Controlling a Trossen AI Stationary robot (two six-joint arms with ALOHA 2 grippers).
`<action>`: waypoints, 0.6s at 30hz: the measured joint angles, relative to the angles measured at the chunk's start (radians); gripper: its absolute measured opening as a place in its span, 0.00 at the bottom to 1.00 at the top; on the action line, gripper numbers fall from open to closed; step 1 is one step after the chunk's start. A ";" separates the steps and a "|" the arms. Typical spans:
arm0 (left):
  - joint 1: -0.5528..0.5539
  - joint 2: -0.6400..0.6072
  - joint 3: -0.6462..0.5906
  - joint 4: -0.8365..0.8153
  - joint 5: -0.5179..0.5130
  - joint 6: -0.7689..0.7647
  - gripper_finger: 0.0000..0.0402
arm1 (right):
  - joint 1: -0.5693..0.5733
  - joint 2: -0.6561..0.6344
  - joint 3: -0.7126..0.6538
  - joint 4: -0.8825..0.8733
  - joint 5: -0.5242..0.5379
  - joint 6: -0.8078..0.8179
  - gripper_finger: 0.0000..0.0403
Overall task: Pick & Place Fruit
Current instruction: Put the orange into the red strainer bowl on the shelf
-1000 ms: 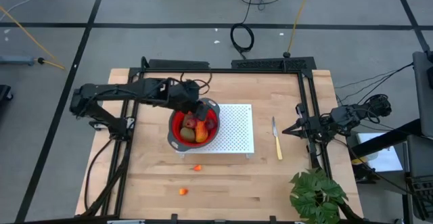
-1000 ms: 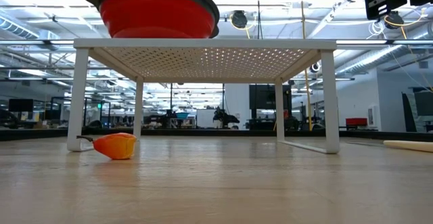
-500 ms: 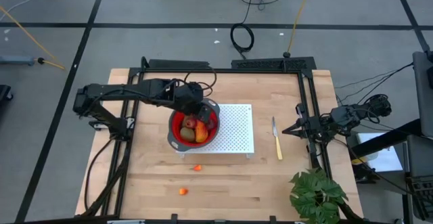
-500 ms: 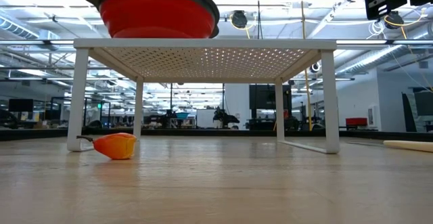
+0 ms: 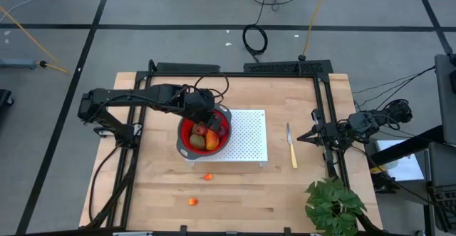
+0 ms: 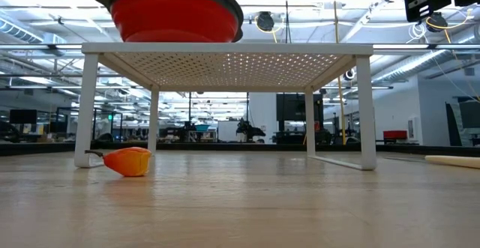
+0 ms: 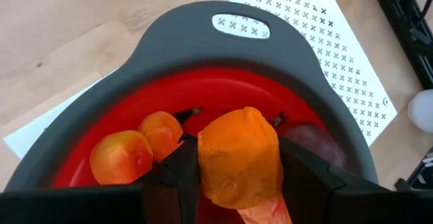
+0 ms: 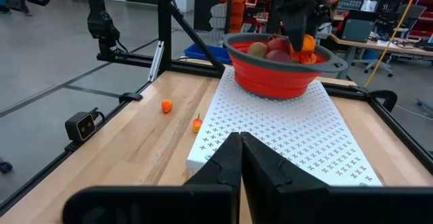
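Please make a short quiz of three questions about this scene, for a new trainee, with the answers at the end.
1. True or false: the left gripper holds an orange fruit piece over the red bowl.
2. The knife lies: A) in the bowl, B) on the wood between the white rack and the right gripper, C) beside the plant.
3. How many small orange bits lie on the table?

Key: 1 true. 2 B. 3 two.
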 joint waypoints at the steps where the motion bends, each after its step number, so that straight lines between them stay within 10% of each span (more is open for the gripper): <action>1: 0.000 0.000 0.000 0.000 0.000 0.004 0.40 | 0.000 0.000 0.000 0.000 0.000 0.000 0.00; 18: 0.000 -0.001 0.000 0.000 0.008 0.048 0.46 | 0.000 0.000 0.000 0.000 0.000 0.000 0.00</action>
